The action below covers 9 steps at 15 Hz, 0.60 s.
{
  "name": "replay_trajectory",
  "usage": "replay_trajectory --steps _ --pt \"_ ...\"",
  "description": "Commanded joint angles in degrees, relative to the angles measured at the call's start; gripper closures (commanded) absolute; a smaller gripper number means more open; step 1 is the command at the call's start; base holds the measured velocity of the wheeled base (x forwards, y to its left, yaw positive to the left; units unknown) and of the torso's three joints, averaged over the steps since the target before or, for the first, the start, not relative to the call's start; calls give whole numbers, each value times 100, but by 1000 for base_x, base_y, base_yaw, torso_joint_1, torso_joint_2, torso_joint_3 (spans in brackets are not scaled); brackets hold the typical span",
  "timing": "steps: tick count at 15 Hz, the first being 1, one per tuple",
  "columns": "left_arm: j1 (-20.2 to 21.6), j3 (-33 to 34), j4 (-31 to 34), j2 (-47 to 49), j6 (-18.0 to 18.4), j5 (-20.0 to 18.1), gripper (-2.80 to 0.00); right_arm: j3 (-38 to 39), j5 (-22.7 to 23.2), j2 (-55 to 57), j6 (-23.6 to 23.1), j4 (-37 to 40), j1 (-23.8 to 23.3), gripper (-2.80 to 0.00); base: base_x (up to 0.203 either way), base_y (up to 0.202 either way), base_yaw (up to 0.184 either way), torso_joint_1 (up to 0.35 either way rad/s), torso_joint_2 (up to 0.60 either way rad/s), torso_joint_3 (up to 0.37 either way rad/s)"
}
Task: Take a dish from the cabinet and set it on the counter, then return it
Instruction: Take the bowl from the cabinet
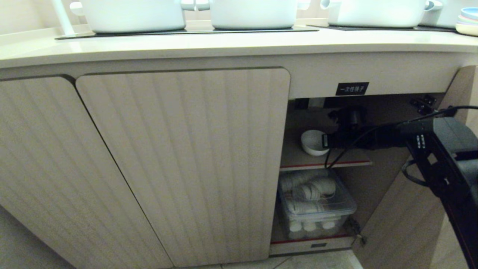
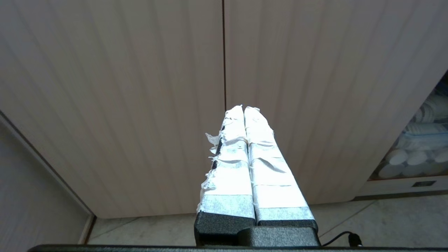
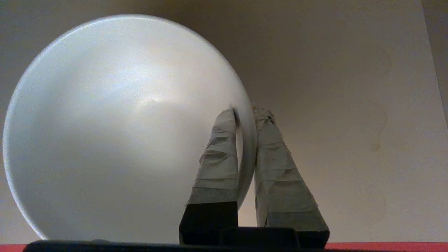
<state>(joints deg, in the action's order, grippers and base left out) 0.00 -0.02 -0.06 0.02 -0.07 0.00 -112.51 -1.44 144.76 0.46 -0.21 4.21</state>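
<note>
Right hand [image 3: 245, 115] pinching the small glossy white round bowl [image 1: 313, 142] on the cabinet's upper red-edged shelf [image 1: 325, 163].
The thin rim grip could slip as it lifts, dropping the bowl; left hand [image 2: 244, 109] parked, fingers together.

The right arm [image 1: 440, 149] comes in from the right edge of the head frame and stretches level toward centre-right. Its end effector [image 3: 245, 115] has both taped fingers [image 3: 218, 154] pinched together. The left end effector [image 2: 244, 109] points straight ahead, its taped fingers pressed flat against each other.
</note>
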Motion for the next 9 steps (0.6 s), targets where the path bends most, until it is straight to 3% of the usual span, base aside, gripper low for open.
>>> replay_trajectory --steps 1,5,9 --pt "0 2 4 -2 1 6 0 4 4 -18 -2 12 1 0 0 0 0 0 0 0" --pt "0 2 -3 -2 -1 7 0 27 21 -115 31 81 1 0 0 0 0 0 0 0" --pt "0 2 -3 -2 -1 1 0 86 30 -279 386 205 1 0 0 0 0 0 0 0"
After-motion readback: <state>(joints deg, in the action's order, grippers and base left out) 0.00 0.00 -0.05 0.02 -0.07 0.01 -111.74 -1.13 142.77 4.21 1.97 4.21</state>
